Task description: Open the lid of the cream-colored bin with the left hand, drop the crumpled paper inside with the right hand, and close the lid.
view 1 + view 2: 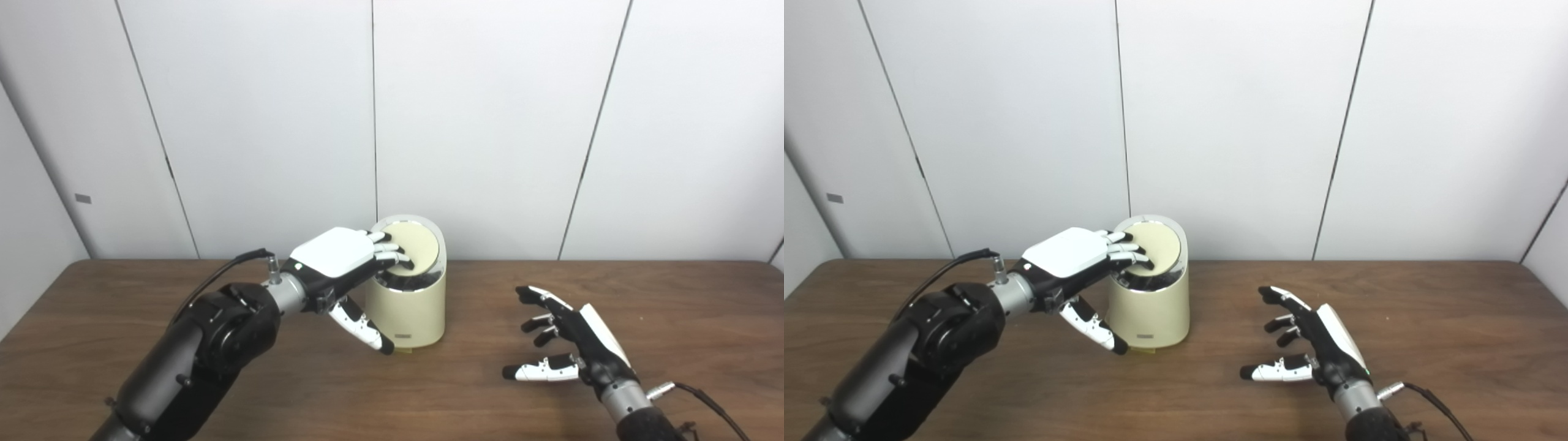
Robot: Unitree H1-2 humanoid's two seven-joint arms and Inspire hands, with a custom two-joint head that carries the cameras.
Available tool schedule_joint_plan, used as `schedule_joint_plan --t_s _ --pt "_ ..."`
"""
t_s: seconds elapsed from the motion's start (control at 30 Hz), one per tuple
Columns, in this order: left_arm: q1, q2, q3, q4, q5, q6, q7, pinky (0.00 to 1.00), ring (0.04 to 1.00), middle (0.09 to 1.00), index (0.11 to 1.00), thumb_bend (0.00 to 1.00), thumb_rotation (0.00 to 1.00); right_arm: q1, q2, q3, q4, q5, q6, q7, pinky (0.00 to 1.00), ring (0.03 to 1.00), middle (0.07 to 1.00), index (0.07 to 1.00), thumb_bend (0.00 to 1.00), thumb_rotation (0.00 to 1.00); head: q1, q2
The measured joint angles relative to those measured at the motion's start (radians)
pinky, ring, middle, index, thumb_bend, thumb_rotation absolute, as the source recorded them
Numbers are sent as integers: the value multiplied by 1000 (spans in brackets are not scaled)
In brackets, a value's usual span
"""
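Observation:
The cream-colored bin (411,312) stands upright on the wooden table (674,306), near the back wall at the middle. Its round lid (421,242) is tilted, with a dark gap showing under its front edge. My left hand (340,257) reaches in from the left; its fingers (392,254) lie on the front of the lid and its thumb points down beside the bin's front. It grips nothing. My right hand (566,343) is open and empty, low over the table to the right of the bin. No crumpled paper shows in either view.
White wall panels (490,122) rise right behind the bin. A cable (710,404) trails from my right wrist and another (214,275) from my left forearm. Bare tabletop lies between the bin and my right hand.

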Motion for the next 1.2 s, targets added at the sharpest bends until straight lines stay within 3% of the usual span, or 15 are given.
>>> schedule_joint_plan --t_s 0.37,0.7,1.0,1.2 --pt "-28 1 -51 -3 140 -40 0 1000 1000 881 865 1000 608 5 0 -1 -5 1 8 0 528 668 843 849 821 199 -2 8" --pt "-35 1 -54 -23 168 -56 -23 1000 1000 866 852 1000 576 6 0 -1 -6 1 8 0 536 671 846 848 830 213 -2 9" --pt "13 -2 34 -32 116 -76 21 1000 987 862 838 948 543 5 -1 -7 -4 5 8 0 538 669 846 845 821 186 5 6" --pt "41 -14 133 -32 91 -116 162 973 984 901 883 881 523 5 -3 -9 -2 16 8 0 533 671 853 847 820 175 8 3"
